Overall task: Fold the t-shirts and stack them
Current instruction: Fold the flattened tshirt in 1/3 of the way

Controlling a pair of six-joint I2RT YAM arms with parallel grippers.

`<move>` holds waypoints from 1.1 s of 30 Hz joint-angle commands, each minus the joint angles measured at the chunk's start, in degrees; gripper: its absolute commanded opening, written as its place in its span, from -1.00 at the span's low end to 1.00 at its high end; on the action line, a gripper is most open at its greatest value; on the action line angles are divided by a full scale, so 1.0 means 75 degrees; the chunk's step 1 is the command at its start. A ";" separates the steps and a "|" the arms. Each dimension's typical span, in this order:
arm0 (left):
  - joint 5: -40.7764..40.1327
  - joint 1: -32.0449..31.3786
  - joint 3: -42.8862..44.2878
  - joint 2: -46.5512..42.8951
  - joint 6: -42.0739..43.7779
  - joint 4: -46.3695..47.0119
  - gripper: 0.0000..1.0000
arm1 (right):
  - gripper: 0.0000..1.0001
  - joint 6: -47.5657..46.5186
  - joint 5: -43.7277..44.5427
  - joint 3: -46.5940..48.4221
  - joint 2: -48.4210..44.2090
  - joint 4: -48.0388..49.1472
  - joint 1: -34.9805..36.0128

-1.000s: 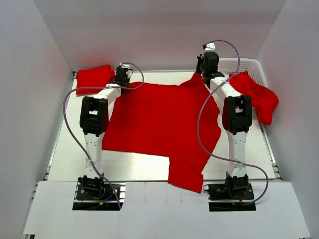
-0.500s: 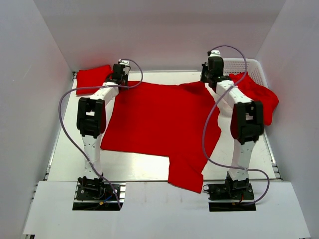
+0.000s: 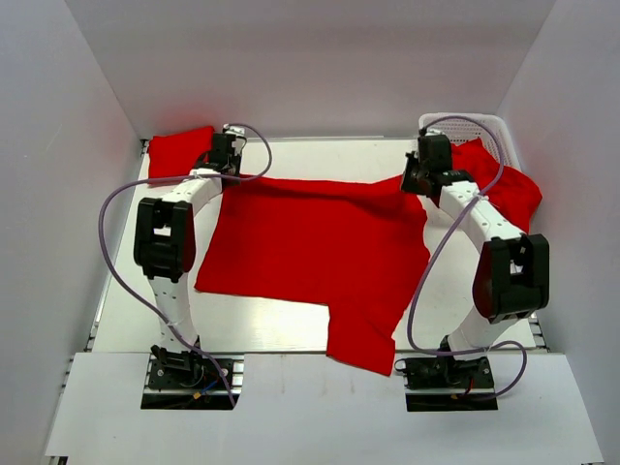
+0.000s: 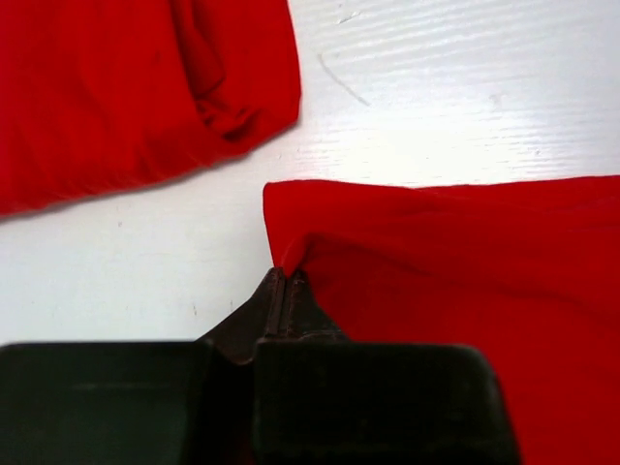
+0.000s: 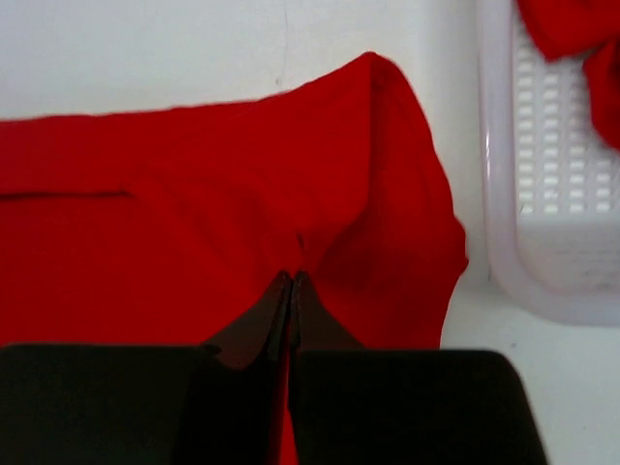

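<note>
A large red t-shirt (image 3: 310, 247) lies spread on the white table, one part hanging over the near edge. My left gripper (image 3: 221, 167) is shut on its far left corner (image 4: 287, 263). My right gripper (image 3: 415, 180) is shut on its far right edge (image 5: 295, 266). A folded red t-shirt (image 3: 179, 150) lies at the far left corner; it also shows in the left wrist view (image 4: 136, 87). Another red t-shirt (image 3: 504, 189) hangs out of the white basket (image 3: 484, 126).
The white basket stands at the far right corner, its rim (image 5: 513, 223) close to my right gripper. White walls close in the table on the left, back and right. Purple cables loop from both arms.
Both grippers have moved outward, the left slightly to the left and up, the right to the right and toward the near side, drawing the shirt's far edge taut.
</note>
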 commanded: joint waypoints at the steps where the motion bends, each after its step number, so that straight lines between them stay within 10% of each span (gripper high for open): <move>1: -0.0242 0.0077 -0.0164 -0.0721 0.0196 0.0146 -1.00 | -1.00 0.0343 -0.0256 -0.0237 -0.0449 -0.0591 -0.0017; 27: -0.0395 0.0147 -0.1393 -0.1154 -0.0519 -0.0896 -1.00 | -1.00 0.2954 -0.1101 -0.1526 -0.1258 -0.2655 -0.0017; 29: -0.0325 0.0147 -0.1394 -0.1154 -0.0717 -0.1060 -0.59 | -0.96 0.2956 -0.0819 -0.1819 -0.1270 -0.2446 -0.0029; 33: -0.0395 0.0147 -0.1324 -0.1225 -0.0964 -0.1587 0.42 | -0.18 0.3015 -0.0422 -0.1785 -0.0977 -0.2912 -0.0028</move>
